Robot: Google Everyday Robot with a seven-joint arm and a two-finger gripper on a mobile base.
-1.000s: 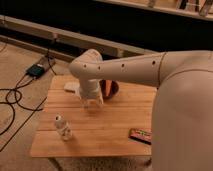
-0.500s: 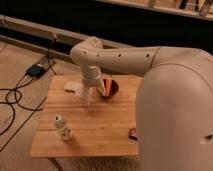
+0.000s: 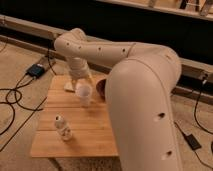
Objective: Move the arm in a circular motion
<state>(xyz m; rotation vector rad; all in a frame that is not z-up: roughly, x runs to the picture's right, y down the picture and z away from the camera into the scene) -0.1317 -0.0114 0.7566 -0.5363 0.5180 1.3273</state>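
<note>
The cream-white arm fills the right half of the camera view. Its thick segment with small dark holes runs left to a rounded joint, then bends down over the wooden table. The small end gripper hangs well above the back of the table, next to a dark bowl. A pale cup stands on the table, below the gripper.
A small white bottle stands on the table's front left. A flat white object lies at the back left. Cables and a black box lie on the floor to the left. A dark wall runs behind.
The arm's big near segment has swung closer and now covers the table's right side, hiding the dark object seen there before. The gripper has moved up and toward the table's back left.
</note>
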